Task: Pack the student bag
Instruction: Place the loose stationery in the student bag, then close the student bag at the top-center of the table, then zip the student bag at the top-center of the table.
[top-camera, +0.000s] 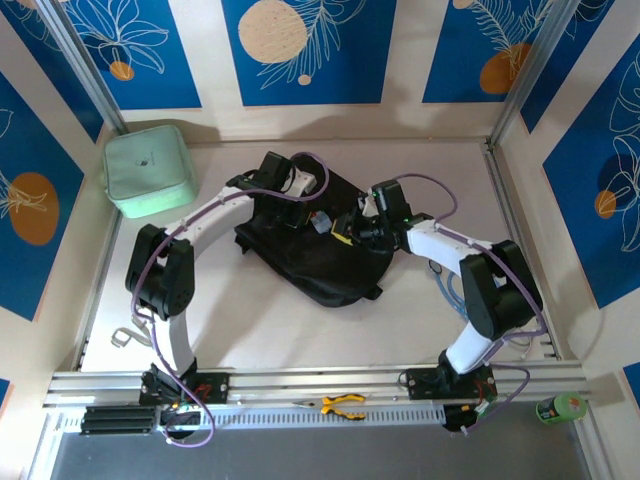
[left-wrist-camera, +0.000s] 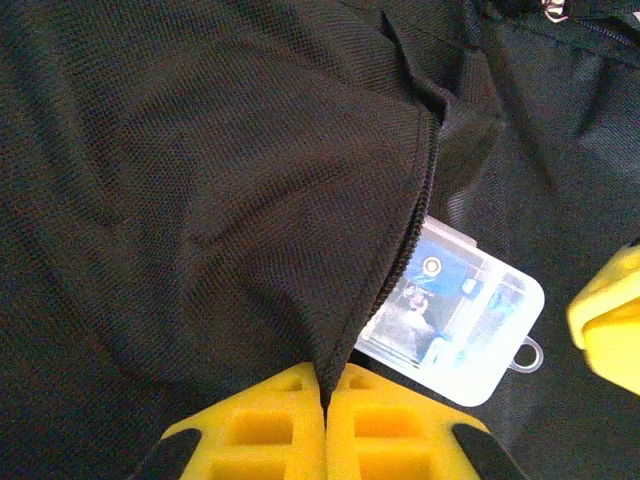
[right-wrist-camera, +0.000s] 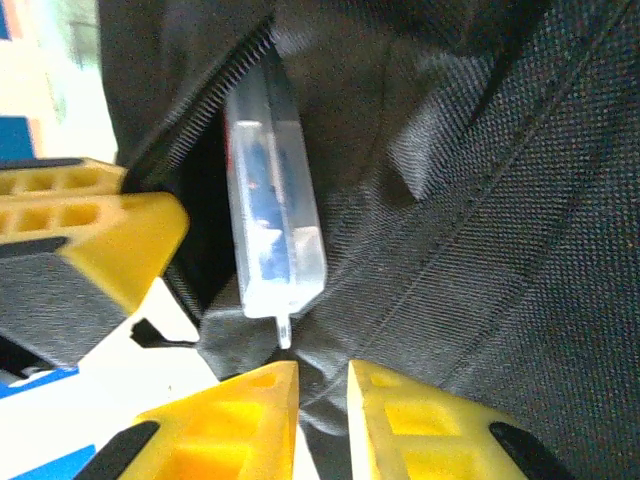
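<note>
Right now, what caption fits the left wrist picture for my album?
Left hand pinches the zipper edge of the black bag, a clear plastic box halfway inside its opening.

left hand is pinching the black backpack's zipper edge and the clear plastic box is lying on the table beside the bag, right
Not quite: the clear plastic box with blue contents is not on the table; it sits half tucked into the zipper opening of the large black fabric backpack, as the left wrist view shows. The left hand does pinch the zipper edge.
</note>
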